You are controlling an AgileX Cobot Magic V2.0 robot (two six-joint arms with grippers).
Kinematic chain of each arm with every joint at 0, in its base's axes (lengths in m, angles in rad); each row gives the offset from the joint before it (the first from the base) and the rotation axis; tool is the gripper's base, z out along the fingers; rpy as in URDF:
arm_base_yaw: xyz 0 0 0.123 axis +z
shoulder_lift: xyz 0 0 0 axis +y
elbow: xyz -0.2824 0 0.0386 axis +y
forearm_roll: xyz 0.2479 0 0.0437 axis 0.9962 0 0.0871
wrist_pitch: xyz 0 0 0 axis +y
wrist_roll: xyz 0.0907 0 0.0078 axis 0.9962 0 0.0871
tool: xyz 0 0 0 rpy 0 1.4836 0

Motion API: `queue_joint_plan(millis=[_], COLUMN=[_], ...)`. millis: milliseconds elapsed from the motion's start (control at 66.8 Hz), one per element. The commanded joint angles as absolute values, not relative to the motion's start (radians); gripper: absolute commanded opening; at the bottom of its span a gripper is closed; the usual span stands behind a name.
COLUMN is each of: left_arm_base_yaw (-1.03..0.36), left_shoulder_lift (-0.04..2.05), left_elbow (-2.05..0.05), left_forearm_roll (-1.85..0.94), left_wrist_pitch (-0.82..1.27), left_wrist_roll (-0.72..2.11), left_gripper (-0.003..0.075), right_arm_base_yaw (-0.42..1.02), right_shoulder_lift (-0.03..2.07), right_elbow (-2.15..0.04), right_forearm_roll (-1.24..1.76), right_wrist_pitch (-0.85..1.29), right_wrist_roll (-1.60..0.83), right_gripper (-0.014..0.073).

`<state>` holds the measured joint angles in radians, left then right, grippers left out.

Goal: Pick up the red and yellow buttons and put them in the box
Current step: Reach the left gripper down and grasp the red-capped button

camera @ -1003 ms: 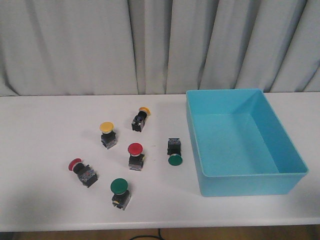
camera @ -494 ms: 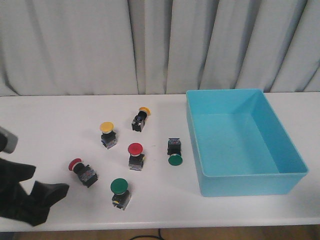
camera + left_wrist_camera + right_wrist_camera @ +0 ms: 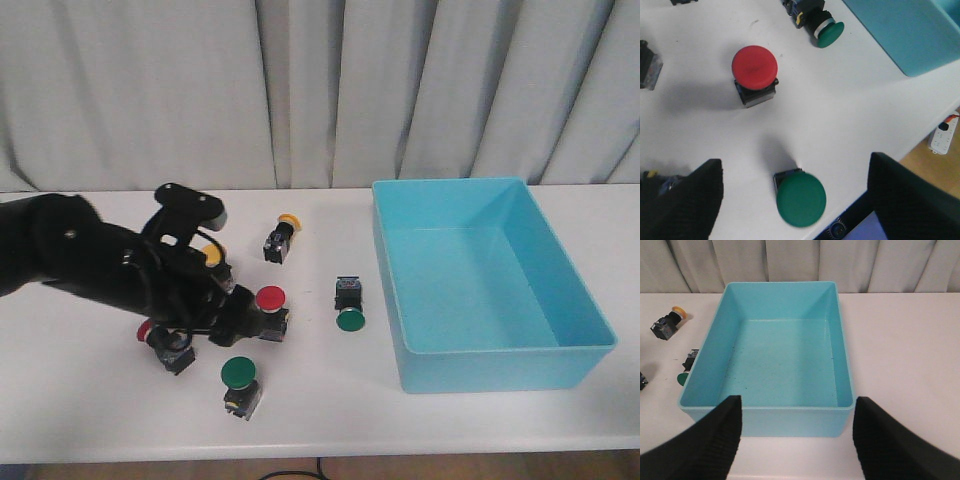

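Left arm stretched low across the bench (image 3: 80, 400), left pincer (image 3: 790, 195) spread wide over the upright red button (image 3: 754, 67), which sits just ahead of the fingers. Right pincer (image 3: 796, 440) wide too, hovering before the box (image 3: 765, 412), well apart from the buttons.

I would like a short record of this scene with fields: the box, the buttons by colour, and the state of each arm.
box: turquoise box, open top, nothing inside
red buttons: upright red button near centre; second red button partly hidden behind the left arm
yellow buttons: tipped yellow button near the back; another yellow button partly hidden
green buttons: one upright green button near the front edge; one lying green button beside the box
left gripper: jaws open, above the buttons, holding nothing
right gripper: jaws open, facing the box
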<state>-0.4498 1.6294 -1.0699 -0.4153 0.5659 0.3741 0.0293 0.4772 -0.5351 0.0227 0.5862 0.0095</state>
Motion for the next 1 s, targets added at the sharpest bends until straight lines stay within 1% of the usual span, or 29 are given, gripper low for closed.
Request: queue_joint_plan(millis=[0, 225, 449, 659, 764, 839, 988], left_arm_base_yaw=[-0.479, -0.504, -0.508, -0.508, -0.508, -0.508, -0.508], left_shoulder_lift=[1.709, 1.889, 2.007, 2.076, 2.084, 2.085, 2.086], left_elbow=[-1.192, -1.404, -1.539, -1.561, -1.561, -1.561, -1.561], left_forearm_roll=[-0.361, -0.205, -0.177, -0.163, -0.165, -0.165, -0.165], left_wrist_pitch=[0.55, 0.599, 0.613, 0.604, 0.603, 0.601, 0.595], left_wrist_roll=[0.256, 0.0, -0.036, -0.054, -0.054, -0.054, -0.053], left_gripper=[0.056, 0.0559, 0.0548, 0.0508, 0.0476, 0.0435, 0.0308], right_arm_base_yaw=[0.025, 0.025, 0.025, 0.025, 0.025, 0.025, 0.025], right_shoulder_lift=[0.49, 0.49, 0.49, 0.49, 0.49, 0.49, 0.49], right_elbow=[-0.567, -0.567, -0.567, -0.567, -0.567, -0.567, -0.567], right_forearm_roll=[0.021, 0.021, 0.021, 0.021, 0.021, 0.021, 0.021], right_wrist_pitch=[0.52, 0.52, 0.52, 0.52, 0.52, 0.52, 0.52], right_wrist_roll=[0.009, 0.009, 0.009, 0.009, 0.009, 0.009, 0.009], right_gripper=[0.0477, 0.0477, 0.0477, 0.0477, 0.0477, 0.0477, 0.0477])
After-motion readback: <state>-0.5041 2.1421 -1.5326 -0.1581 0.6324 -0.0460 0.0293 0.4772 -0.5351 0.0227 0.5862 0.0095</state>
